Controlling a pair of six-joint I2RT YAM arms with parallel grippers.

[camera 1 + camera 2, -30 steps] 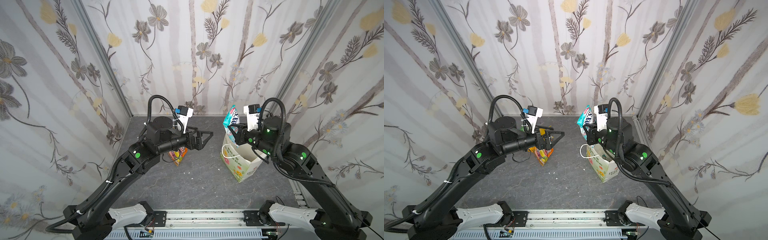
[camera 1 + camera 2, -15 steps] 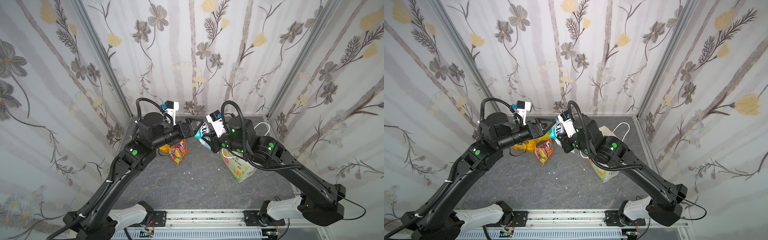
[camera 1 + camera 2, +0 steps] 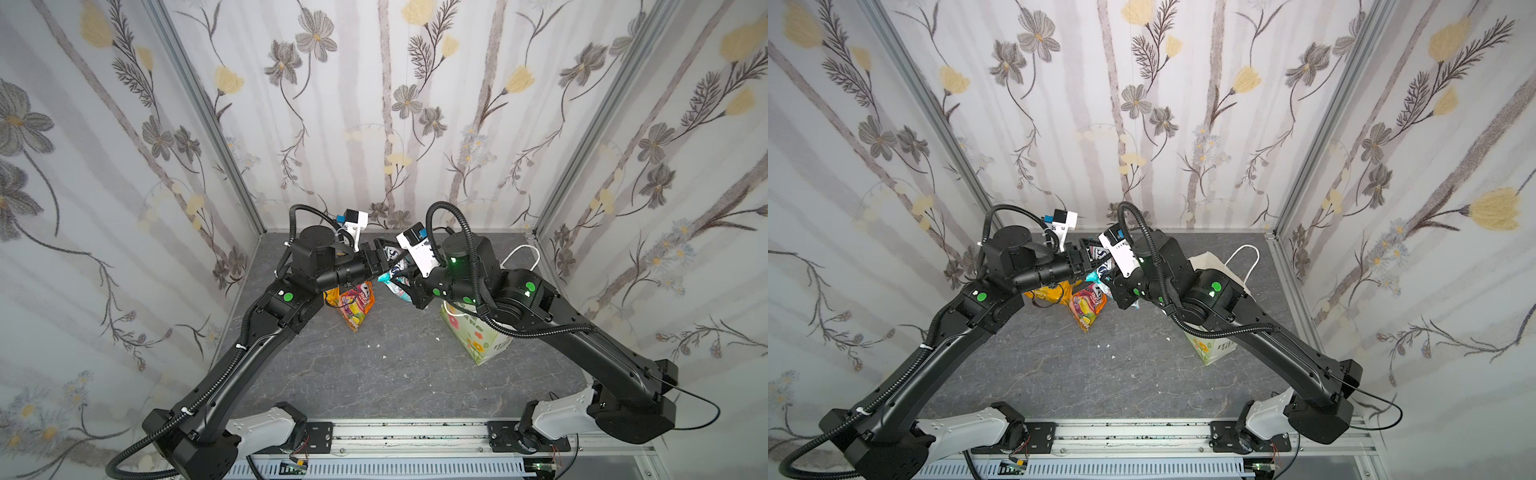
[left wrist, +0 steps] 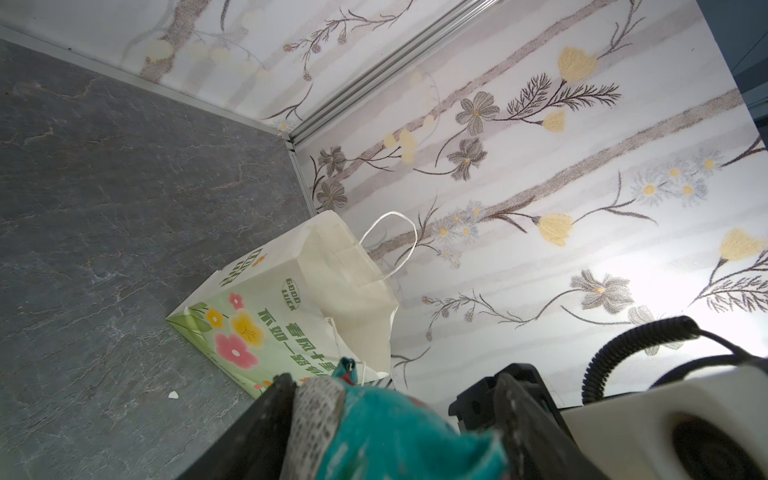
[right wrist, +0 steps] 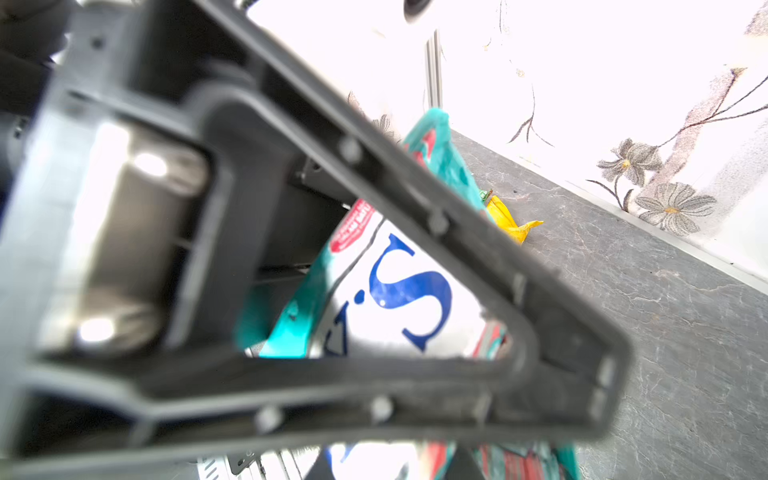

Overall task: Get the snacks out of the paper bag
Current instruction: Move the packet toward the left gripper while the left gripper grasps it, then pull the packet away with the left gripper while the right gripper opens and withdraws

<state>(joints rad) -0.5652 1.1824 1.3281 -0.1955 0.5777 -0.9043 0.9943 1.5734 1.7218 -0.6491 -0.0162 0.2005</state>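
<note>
In both top views the two arms lean inward from the front rail, elbows raised, wrists meeting well above the worktop. The right gripper has its jaws clamped on a teal-white packet, and the left gripper straddles the same packet. The paper bag stands on the worktop under the right arm, and other snacks lie beneath the left.

In the left wrist view the jaws stand apart around the packet, with one pad touching it. Whether they grip it cannot be told.

In the right wrist view the packet shows behind the left jaws.
</note>
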